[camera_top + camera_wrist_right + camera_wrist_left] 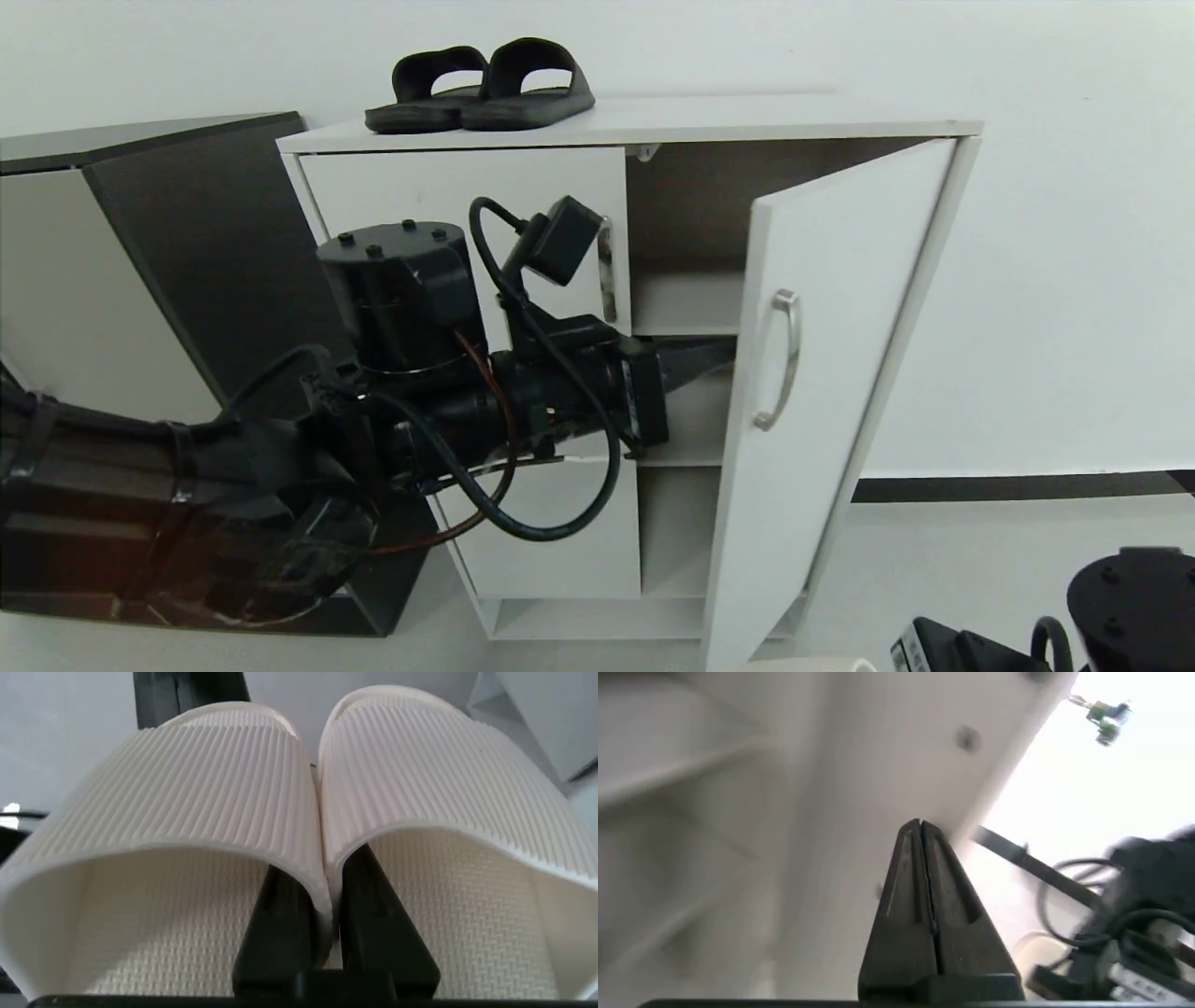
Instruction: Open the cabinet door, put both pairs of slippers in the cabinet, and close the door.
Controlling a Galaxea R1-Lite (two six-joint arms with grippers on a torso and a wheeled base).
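Observation:
The white cabinet (616,121) has its right door (822,373) swung open and its left door (467,187) closed. A black pair of slippers (481,89) rests on the cabinet top. My left gripper (702,359) is inside the opening at the middle shelf, just behind the open door's edge. In the left wrist view its fingers (922,887) are pressed together with nothing between them. My right gripper (322,919) is shut on the touching inner sides of a cream pair of slippers (224,793), low at the front right; a bit of the cream pair (812,664) peeks in there.
A dark grey cabinet (205,215) stands to the left of the white one. White shelves (686,308) show inside the opening. The open door has a metal handle (782,359). A white wall is behind, with light floor (980,560) to the right.

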